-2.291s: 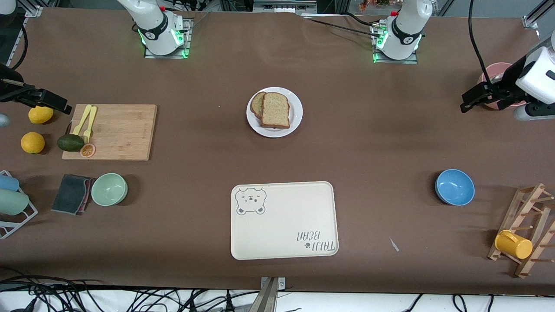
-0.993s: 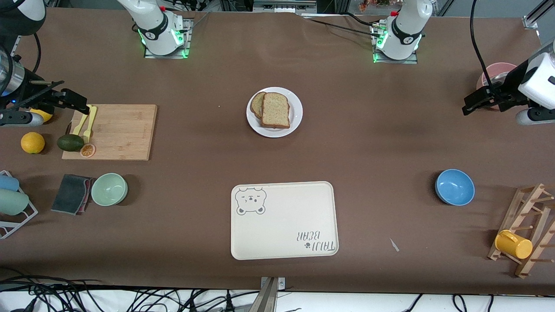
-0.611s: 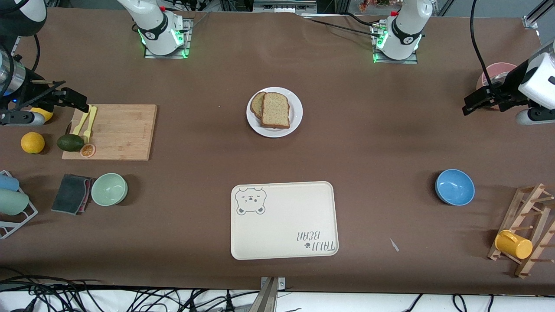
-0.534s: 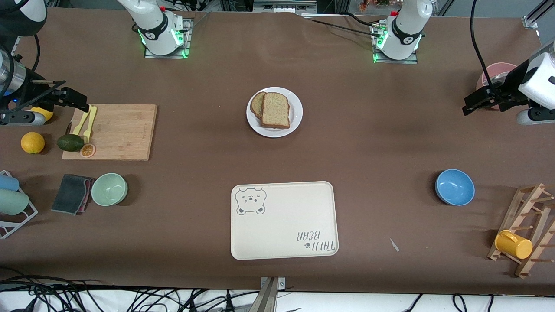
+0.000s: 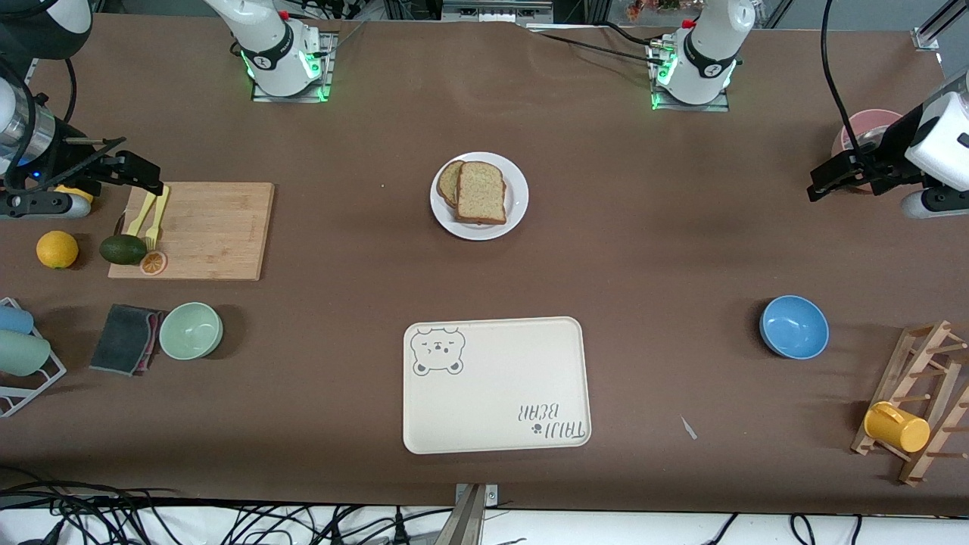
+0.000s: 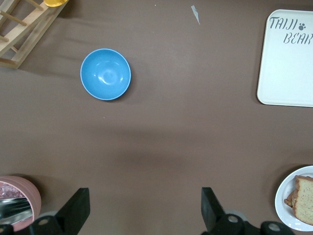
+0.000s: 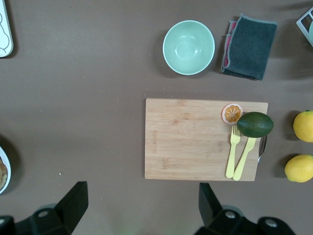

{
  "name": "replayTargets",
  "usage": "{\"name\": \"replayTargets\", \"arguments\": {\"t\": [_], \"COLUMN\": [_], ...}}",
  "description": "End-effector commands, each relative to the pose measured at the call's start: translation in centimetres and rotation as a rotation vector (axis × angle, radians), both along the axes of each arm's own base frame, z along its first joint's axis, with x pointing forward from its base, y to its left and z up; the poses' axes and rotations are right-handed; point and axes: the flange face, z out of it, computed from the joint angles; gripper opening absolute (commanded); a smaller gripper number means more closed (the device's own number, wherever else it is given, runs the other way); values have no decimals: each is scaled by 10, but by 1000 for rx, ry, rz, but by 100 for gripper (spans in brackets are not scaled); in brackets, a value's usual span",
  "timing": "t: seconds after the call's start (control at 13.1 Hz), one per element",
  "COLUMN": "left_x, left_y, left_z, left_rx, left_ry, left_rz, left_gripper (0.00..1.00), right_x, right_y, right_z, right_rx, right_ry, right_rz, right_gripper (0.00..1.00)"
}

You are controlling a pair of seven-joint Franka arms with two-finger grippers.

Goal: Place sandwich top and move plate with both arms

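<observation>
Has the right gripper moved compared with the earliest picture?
Yes. The right gripper now hangs over the corner of the cutting board; earlier it was nearer the right arm's table end, beside the board.

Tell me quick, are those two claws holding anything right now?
Left gripper: open, holding nothing, up over the pink bowl.
Right gripper: open, holding nothing, up over the corner of the cutting board.

A bear tray (image 5: 496, 386) lies nearest the camera. A blue bowl (image 5: 793, 326) and green bowl (image 5: 191, 330) sit toward opposite ends; an avocado (image 5: 123, 249) seemingly overlaps the board (image 5: 200, 229).
</observation>
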Motion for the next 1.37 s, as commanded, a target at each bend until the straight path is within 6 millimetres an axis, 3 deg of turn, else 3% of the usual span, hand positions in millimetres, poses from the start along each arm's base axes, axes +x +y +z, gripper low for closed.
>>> {"name": "replayTargets", "arguments": {"t": [0.0, 1.3], "left_x": [1, 1], "left_y": [-1, -1], "left_z": [5, 5], "left_rx": [-28, -27], "left_ry": [5, 6], "left_rz": [6, 14], "left_gripper": [100, 100], "right_x": [-7, -8], "right_y": [0, -1], "right_z": [8, 7], "right_rx": [-2, -1], "right_ry": [-8, 13], "right_rz": [-3, 1], "right_gripper": [100, 100]}}
